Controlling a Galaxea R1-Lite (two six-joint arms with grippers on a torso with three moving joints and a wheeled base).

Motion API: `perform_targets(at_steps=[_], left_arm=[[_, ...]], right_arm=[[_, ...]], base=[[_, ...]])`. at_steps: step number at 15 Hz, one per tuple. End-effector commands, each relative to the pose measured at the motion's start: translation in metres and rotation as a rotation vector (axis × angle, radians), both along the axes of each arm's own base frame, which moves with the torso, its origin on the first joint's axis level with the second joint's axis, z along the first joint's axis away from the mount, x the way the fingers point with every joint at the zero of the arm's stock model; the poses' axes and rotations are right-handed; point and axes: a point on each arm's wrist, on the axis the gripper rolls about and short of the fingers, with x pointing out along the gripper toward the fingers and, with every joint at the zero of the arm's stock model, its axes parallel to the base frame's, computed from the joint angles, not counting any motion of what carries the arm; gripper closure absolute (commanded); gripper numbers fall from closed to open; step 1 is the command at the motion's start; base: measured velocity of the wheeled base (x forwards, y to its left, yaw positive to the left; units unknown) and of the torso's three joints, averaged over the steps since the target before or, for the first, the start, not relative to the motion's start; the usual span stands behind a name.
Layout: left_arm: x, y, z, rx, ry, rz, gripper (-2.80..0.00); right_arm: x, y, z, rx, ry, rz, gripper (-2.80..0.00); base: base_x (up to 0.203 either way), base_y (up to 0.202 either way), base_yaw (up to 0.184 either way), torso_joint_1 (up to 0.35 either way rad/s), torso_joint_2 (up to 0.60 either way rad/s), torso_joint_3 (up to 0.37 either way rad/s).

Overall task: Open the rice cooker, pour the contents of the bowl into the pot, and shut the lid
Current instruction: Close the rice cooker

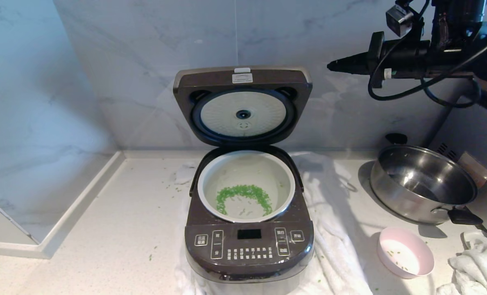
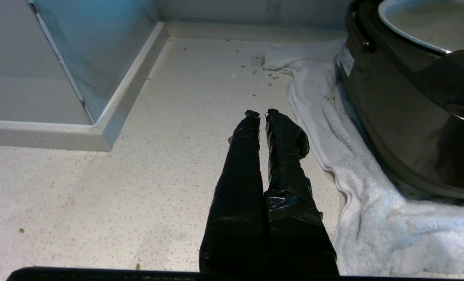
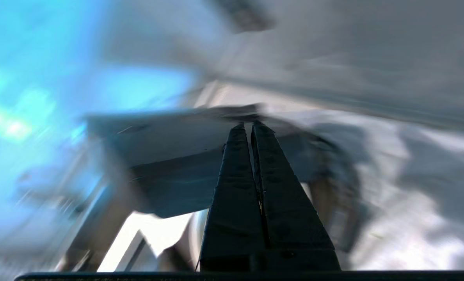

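The dark brown rice cooker point(image 1: 249, 246) stands open in the middle of the counter on a white towel. Its lid point(image 1: 242, 104) is raised upright, showing the round perforated plate. The pale pot point(image 1: 246, 184) holds a ring of green contents point(image 1: 243, 196). The pink bowl point(image 1: 405, 252) sits on the counter to the right, almost empty with a few green flecks. My right gripper point(image 1: 330, 65) is shut and empty, high up to the right of the lid's top edge, pointing toward it. In its own wrist view the right gripper point(image 3: 247, 125) faces the blurred lid. My left gripper point(image 2: 259, 113) is shut and empty above bare counter, left of the cooker point(image 2: 411, 117).
A shiny steel pan point(image 1: 423, 184) with black handles stands at the right rear. A crumpled white cloth point(image 1: 476, 266) lies at the right front. The white towel point(image 1: 337, 213) spreads under and around the cooker. A marble wall rises behind, and a raised ledge point(image 1: 63, 213) runs along the left.
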Motion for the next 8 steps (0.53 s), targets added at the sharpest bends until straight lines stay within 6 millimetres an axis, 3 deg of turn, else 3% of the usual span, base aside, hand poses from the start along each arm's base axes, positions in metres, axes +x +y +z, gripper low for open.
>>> perform_targets(at_steps=[1, 4, 8], left_arm=[[0.000, 0.000, -0.001, 0.000, 0.004, 0.000, 0.00], [0.000, 0.000, -0.002, 0.000, 0.005, -0.001, 0.00], [0.000, 0.000, -0.001, 0.000, 0.004, 0.000, 0.00]], right_arm=[[0.002, 0.013, -0.002, 0.011, -0.008, 0.081, 0.00], [0.005, 0.039, -0.007, 0.015, -0.028, 0.152, 0.00], [0.009, 0.059, -0.020, 0.010, 0.003, 0.195, 0.00]], base=[[0.000, 0.000, 0.000, 0.000, 0.00, 0.000], [0.000, 0.000, 0.000, 0.000, 0.00, 0.000], [0.000, 0.000, 0.000, 0.000, 0.00, 0.000]])
